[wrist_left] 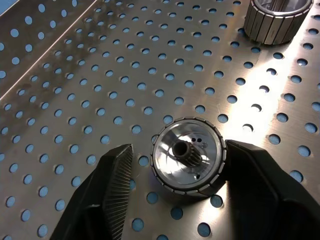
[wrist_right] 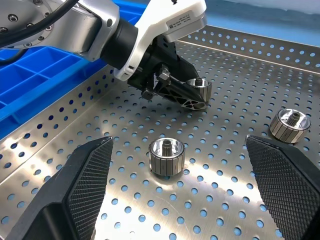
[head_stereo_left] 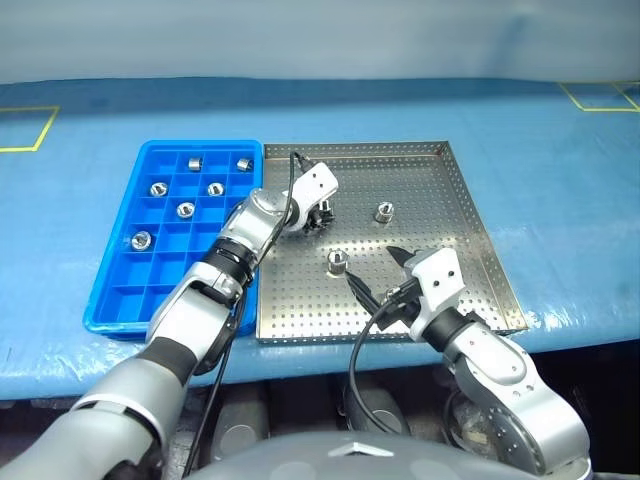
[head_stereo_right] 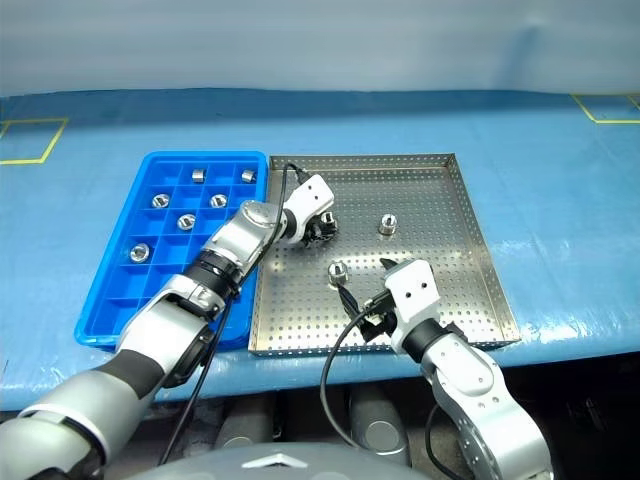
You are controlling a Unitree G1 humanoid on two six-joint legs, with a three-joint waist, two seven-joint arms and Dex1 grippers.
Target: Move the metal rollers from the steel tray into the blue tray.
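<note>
On the left of the blue-covered desk (head_stereo_left: pixel 80 180) sits our bright blue plastic tray with its grid of square compartments (head_stereo_left: pixel 120 300); six small shiny ribbed metal rollers (head_stereo_left: pixel 186 209) already rest in separate cells, so we judge the job about two-thirds done. Just right of it lies the flat square steel tray with a perforated floor and low rims (head_stereo_left: pixel 470 230), where three rollers remain. Our left gripper (head_stereo_left: pixel 318 216) reaches to the far-left roller (wrist_left: pixel 189 161), a glossy ring with a grooved rim and dark splined bore; its knurled black fingers (wrist_left: pixel 116 170) bracket it closely, one seemingly touching, though we cannot tell whether the grip is firm. Another roller (head_stereo_left: pixel 338 262) stands mid-tray, a third (head_stereo_left: pixel 383 211) farther right. Our right gripper (head_stereo_left: pixel 378 276) waits nearby, fingers spread wide and empty.
</note>
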